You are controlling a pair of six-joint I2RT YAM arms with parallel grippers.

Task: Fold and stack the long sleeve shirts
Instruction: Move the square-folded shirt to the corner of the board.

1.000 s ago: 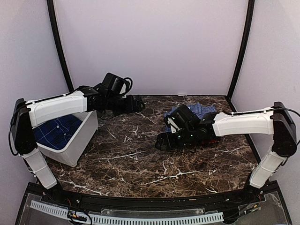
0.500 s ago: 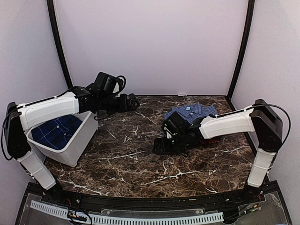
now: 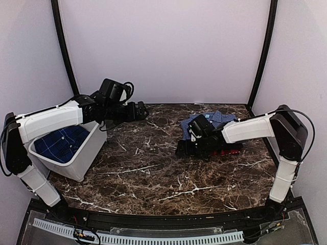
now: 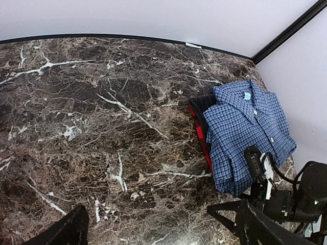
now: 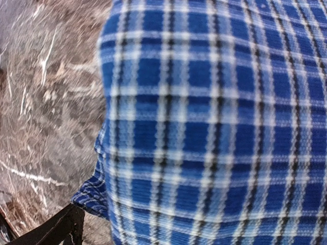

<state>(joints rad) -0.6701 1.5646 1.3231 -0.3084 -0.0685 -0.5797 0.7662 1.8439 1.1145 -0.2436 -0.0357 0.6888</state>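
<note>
- Long sleeve shirts first: the blue-and-white small-check collared cloth shirt (image 3: pixel 213 120) lies folded at 2 o'clock on the brown marble-pattern table (image 3: pixel 153 173). It rests on a folded red-and-black plaid cloth shirt (image 4: pixel 200 126), whose edge shows along the 9 o'clock side.
- A third, a dark navy cloth shirt with thin pale lines (image 3: pixel 59 143), lies loose in the white plastic bin (image 3: pixel 89 153) at 9 o'clock. I judge the job roughly two thirds done.
- My right gripper (image 3: pixel 185 149) sits low at the stack's 7 o'clock corner. Its wrist view is filled with check cloth and only one finger (image 5: pixel 60 228) shows, but its jaws are wide open and do not pinch the cloth.
- My left gripper (image 3: pixel 141 110) hangs at 11 o'clock, beyond the bin, with its jaws spread wide and nothing between them.
- I read the step in hand as pushing the whole stack toward the table's back right corner. To do it well I would work only that near corner, move slowly and keep the push short, so the check shirt does not slide off the plaid one or lose its fold.
- I would also lift clear straight up before swinging away, since a snagged hem could drag the whole stack.
- Writing: a small turquoise collar label (image 4: pixel 247 95) shows inside the check shirt's neck, too small to read. I see no other brand or text.
</note>
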